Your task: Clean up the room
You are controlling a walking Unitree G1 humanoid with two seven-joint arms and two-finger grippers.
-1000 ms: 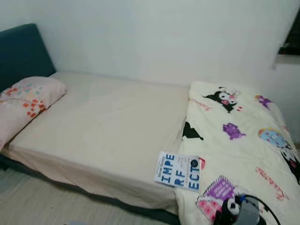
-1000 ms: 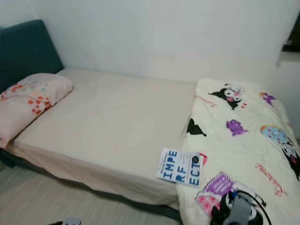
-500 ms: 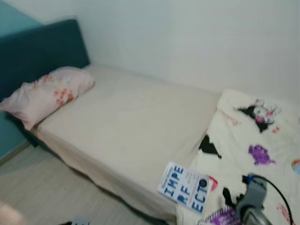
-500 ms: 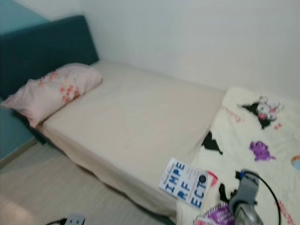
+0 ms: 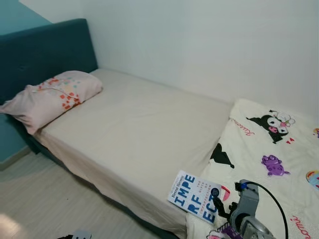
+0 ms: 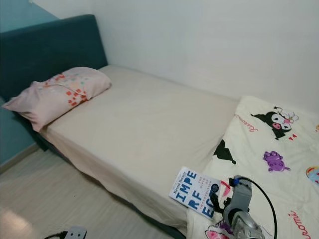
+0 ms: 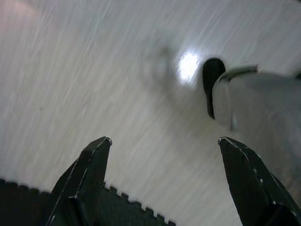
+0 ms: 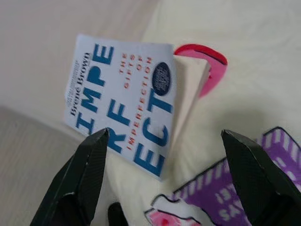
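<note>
Now we bring our right end effector (image 8: 164, 183) toward the white paperback book with blue block lettering (image 8: 123, 101), its two black fingers spread wide and empty. That book lies flat near the front edge of the bed with the plain cream sheet (image 5: 134, 129), at about five o'clock in our head view, one side resting on the cream cartoon-print blanket (image 5: 269, 149). We judge the wide spread is meant to straddle the cover. At ten o'clock the pink patterned pillow (image 5: 50, 97) sits against the dark teal padded headboard (image 5: 45, 50). Our left end effector (image 7: 162, 188) hangs idle over the pale wood-grain floor (image 7: 70, 70), fingers parted, carrying nothing.
</note>
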